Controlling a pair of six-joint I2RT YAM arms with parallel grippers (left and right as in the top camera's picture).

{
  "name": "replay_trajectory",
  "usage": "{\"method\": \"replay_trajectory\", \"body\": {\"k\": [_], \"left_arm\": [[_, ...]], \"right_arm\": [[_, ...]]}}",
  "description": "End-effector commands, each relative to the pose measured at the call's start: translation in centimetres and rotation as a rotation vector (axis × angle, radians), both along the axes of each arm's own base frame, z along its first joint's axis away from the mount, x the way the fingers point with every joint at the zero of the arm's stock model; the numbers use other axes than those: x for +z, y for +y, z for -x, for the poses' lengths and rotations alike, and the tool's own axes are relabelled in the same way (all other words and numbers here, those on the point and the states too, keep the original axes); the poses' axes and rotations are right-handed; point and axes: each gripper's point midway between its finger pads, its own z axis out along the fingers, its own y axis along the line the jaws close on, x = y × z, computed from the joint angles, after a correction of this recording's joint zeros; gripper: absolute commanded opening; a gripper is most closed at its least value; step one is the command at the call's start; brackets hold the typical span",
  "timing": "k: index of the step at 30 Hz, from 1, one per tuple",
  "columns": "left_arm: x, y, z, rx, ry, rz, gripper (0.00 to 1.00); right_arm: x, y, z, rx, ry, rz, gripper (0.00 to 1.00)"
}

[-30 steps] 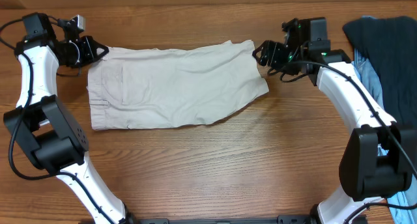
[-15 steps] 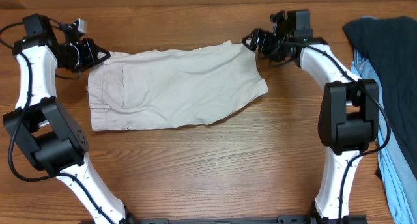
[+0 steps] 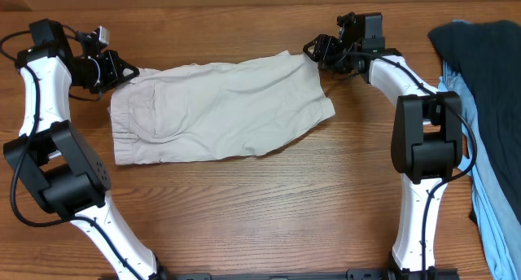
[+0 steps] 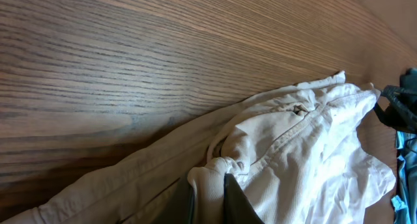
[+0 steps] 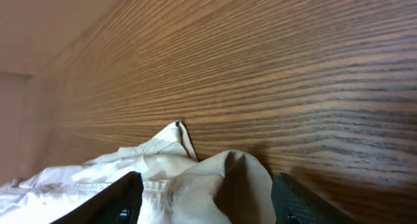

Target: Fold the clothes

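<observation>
The shorts (image 3: 220, 109) lie flat across the upper middle, long axis left-right. The left gripper (image 3: 124, 68) is clenched on their upper-left corner. The right gripper (image 3: 313, 50), jaws spread, straddles the upper-right corner.

The shorts (image 3: 216, 109) lie spread flat on the surface (image 3: 269, 215), toward its far side and somewhat left of the middle, with the waistband end to the left and the leg ends to the right. The left fingers (image 3: 122, 68) sit at the shorts' far-left corner, a bunch of cloth caught between them. The right fingers (image 3: 313, 50) sit at the far-right corner, one on each side of the cloth's tip. Well apart to the right, along the surface's right edge, a heap of other garments (image 3: 480, 68) runs from far to near.
</observation>
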Motion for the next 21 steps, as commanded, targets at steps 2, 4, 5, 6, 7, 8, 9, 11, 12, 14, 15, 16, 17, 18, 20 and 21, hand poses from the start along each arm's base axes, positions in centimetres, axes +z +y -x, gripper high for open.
{"method": "replay_trajectory", "body": {"k": [2, 4, 5, 6, 7, 8, 9, 11, 12, 14, 15, 16, 17, 18, 20, 21], "left_arm": [[2.8, -0.7, -0.3, -0.023, -0.060, 0.000, 0.06], [2.8, -0.7, -0.3, -0.023, -0.059, 0.000, 0.07], [2.8, -0.7, -0.3, -0.023, -0.060, 0.000, 0.07], [2.8, -0.7, -0.3, -0.023, -0.060, 0.000, 0.07], [2.8, -0.7, -0.3, -0.023, -0.059, 0.000, 0.07], [2.8, -0.7, -0.3, -0.024, -0.059, 0.000, 0.07], [2.8, -0.7, -0.3, -0.024, -0.059, 0.000, 0.07], [2.8, -0.7, -0.2, -0.024, -0.056, 0.001, 0.07], [2.7, -0.8, -0.1, -0.031, -0.055, -0.002, 0.07], [2.6, -0.9, 0.2, -0.043, -0.047, -0.003, 0.06], [2.6, -1.0, 0.5, -0.051, -0.041, -0.003, 0.05], [2.8, -1.1, 0.8, -0.064, -0.035, -0.005, 0.04], [3.1, -1.3, 1.2, -0.078, -0.026, -0.004, 0.04], [3.8, -1.5, 1.8, -0.106, -0.026, -0.013, 0.04], [5.9, -1.9, 3.2, -0.151, -0.031, -0.037, 0.04], [7.5, -2.2, 4.0, -0.161, -0.037, -0.048, 0.04]], "right_arm": [[0.3, 0.9, -0.4, 0.021, -0.013, -0.022, 0.54], [0.6, 1.3, -0.2, 0.042, -0.013, -0.044, 0.52], [0.6, 1.4, -0.1, 0.048, -0.012, -0.049, 0.47], [0.6, 1.5, 0.0, 0.053, -0.010, -0.051, 0.43], [0.6, 1.6, 0.1, 0.065, -0.014, -0.049, 0.37], [0.5, 1.5, 0.2, 0.067, -0.008, -0.047, 0.25], [0.5, 1.5, 0.3, 0.069, -0.005, -0.046, 0.12], [0.7, 1.8, 0.6, 0.084, 0.000, -0.064, 0.04], [1.2, 1.9, 0.7, 0.096, -0.005, -0.079, 0.04], [2.4, 1.8, 0.6, 0.101, -0.027, -0.081, 0.04], [3.2, 1.8, 0.6, 0.108, -0.045, -0.076, 0.04], [4.2, 1.7, 0.6, 0.121, -0.072, -0.064, 0.04], [5.5, 1.7, 0.8, 0.131, -0.093, -0.054, 0.04], [7.2, 1.6, 1.1, 0.146, -0.124, -0.039, 0.04], [10.5, 0.8, 1.6, 0.136, -0.166, -0.008, 0.04], [12.3, 0.3, 1.9, 0.121, -0.182, 0.003, 0.04]]}}
